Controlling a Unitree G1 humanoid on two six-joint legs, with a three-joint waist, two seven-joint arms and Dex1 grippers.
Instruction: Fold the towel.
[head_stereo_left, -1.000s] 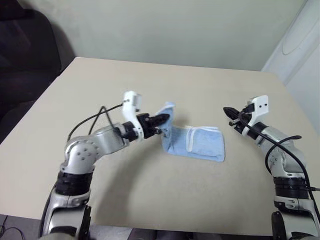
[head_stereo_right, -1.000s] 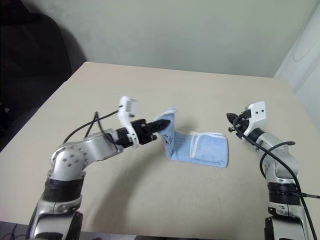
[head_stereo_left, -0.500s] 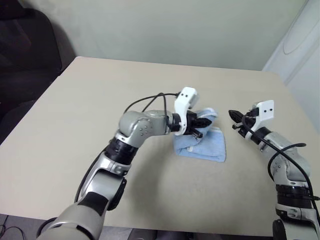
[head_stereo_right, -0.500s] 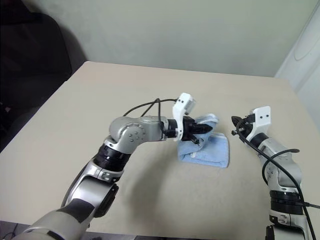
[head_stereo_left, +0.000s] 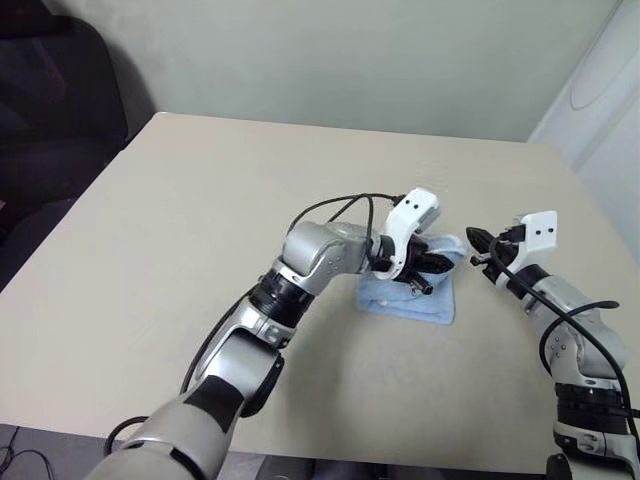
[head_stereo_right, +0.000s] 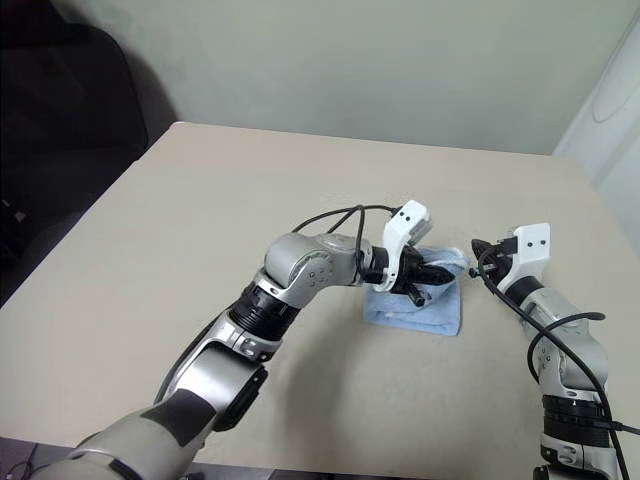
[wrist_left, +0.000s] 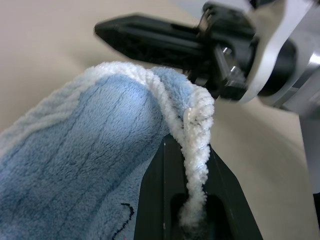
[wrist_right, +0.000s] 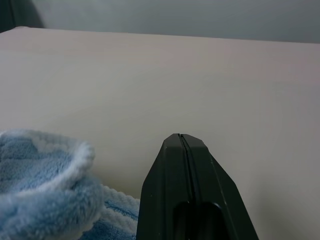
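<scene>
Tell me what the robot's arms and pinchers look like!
The arms are silver-grey metal with black joint rings and round screwed caps. Thin black cables loop along them. Each wrist carries a white block with little dark dots. The left gripper and right gripper are two slim black pointed fingers each.

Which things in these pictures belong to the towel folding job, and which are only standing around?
Belong to the job:
- towel, partly folded on the table
- left gripper, shut on the towel's white edge
- right gripper, jaws shut, holding nothing

Just there:
- table
- dark chair beyond the table's corner
</scene>
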